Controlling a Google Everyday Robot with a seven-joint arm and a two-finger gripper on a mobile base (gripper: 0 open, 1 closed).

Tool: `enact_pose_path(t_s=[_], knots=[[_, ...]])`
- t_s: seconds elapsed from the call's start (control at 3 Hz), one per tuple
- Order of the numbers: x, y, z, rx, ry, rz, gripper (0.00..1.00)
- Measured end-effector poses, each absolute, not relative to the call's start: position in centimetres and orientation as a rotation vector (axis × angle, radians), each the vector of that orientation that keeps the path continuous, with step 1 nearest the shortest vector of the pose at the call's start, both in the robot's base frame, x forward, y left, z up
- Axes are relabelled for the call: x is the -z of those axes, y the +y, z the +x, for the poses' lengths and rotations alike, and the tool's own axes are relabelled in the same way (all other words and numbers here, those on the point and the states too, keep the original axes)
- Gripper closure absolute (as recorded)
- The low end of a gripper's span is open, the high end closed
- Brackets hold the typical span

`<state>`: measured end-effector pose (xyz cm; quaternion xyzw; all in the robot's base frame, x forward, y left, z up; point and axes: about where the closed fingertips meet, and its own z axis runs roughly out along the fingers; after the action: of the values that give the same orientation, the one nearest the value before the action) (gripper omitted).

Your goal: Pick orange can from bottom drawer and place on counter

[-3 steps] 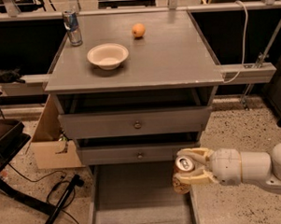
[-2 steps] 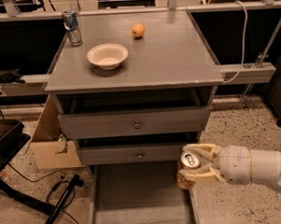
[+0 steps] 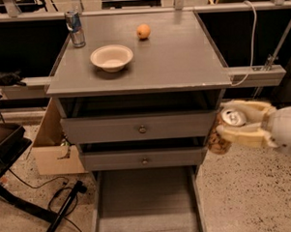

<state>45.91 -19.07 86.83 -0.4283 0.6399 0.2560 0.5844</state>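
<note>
At six o'clock the long grey tray-like bottom drawer [image 3: 147,202] is lying open. At three o'clock the cream two-finger end effector [image 3: 223,120] is clamping the small mottled orange-brown can [image 3: 217,142] with silver top, holding it airborne beside the cabinet's right edge. At twelve o'clock the flat grey tabletop [image 3: 177,58] is carrying a white bowl [image 3: 111,56], a round orange fruit [image 3: 143,31] and a slim silver-blue can [image 3: 75,28].

Nothing legible, even on the orange can [image 3: 233,117] in the tool [image 3: 223,119] beside the cabinet [image 3: 141,130].

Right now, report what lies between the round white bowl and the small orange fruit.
Only bare grey counter, in the camera view. The gripper holds the orange-brown can beside the drawers.
</note>
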Motion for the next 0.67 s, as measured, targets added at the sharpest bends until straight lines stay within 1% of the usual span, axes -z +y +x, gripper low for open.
enact_pose_path(t_s=[0.33,0.67], knots=[[-94.0,-23.1,51.7,-0.579,1.515,-0.85,1.0],[-97.4,-24.0,56.3,-0.585,1.527,-0.766,1.0]])
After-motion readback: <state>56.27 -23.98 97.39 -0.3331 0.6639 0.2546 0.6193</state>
